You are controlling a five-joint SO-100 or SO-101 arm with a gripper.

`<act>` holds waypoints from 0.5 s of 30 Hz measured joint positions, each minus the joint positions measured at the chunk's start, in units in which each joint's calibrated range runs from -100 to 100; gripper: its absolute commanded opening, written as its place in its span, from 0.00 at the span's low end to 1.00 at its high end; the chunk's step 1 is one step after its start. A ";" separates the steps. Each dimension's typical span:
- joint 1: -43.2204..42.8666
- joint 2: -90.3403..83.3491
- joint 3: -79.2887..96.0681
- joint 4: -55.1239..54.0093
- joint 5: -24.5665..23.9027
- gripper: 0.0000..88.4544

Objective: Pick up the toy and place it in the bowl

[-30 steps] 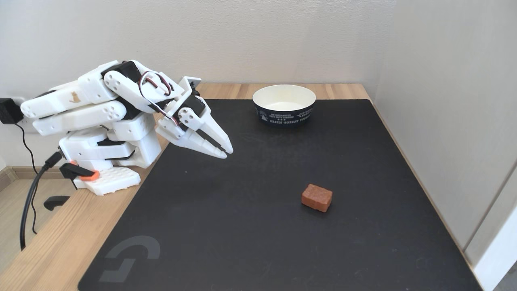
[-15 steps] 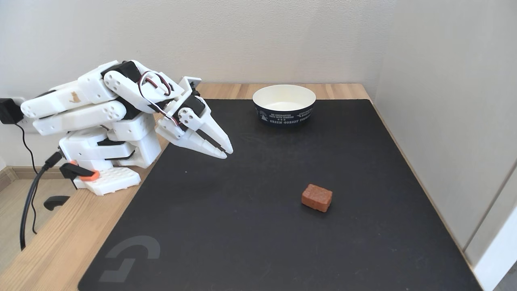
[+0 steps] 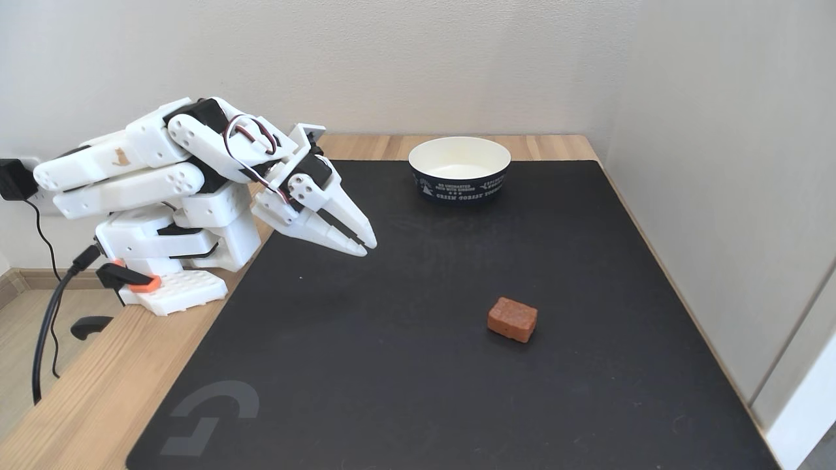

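So nothing's been picked up yet, this looks like the very start. The arm is folded up over its base on the left of the fixed view, with the claw hanging a bit above the black mat, tips pinched together and empty as far as I can tell (there might be a sliver of a gap, hard to say from this angle). The toy is lying flat on the mat, well apart from the claw, off to the right and closer to the camera. The bowl sits at the far edge of the mat, empty, white inside. The wooden tabletop shows around the mat. I'd say the next move needs the claw to spread its fingers, reach out right over the toy, then drop down so the fingers straddle it.
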 measured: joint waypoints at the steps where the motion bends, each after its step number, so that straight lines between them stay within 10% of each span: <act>1: 0.00 0.00 0.00 0.00 0.00 0.03; 15: 0.00 0.00 0.00 0.00 0.00 0.07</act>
